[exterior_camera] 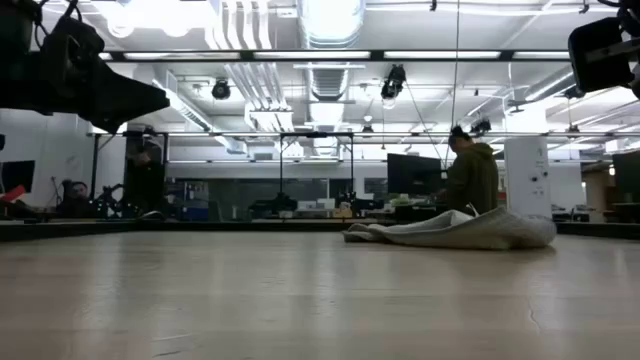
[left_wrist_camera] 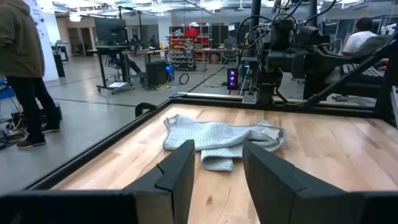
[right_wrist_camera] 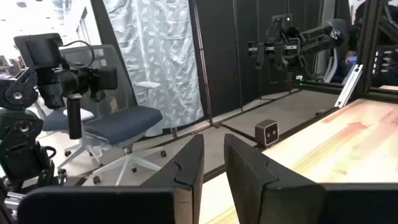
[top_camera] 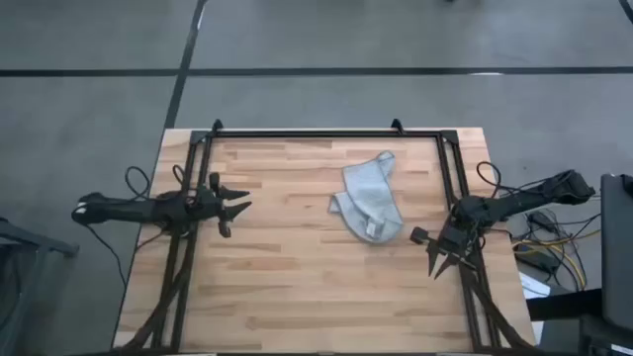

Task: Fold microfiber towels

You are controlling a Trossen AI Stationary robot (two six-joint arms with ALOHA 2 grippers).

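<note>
The light grey-blue microfiber towel [top_camera: 369,199] lies crumpled in a loose heap on the wooden table, right of the middle and toward the far side. It also shows in the low view [exterior_camera: 455,231] and the left wrist view [left_wrist_camera: 219,138]. My left gripper [top_camera: 237,209] hovers open over the table's left part, pointing toward the towel, well short of it. My right gripper [top_camera: 435,252] hovers open at the table's right edge, to the near right of the towel, empty.
A black metal frame [top_camera: 326,134] runs along the table's far, left and right sides. A small black camera box [right_wrist_camera: 267,132] sits at the table's near edge. Bare wood lies in front of the towel. A person [left_wrist_camera: 25,68] stands in the room beyond the table.
</note>
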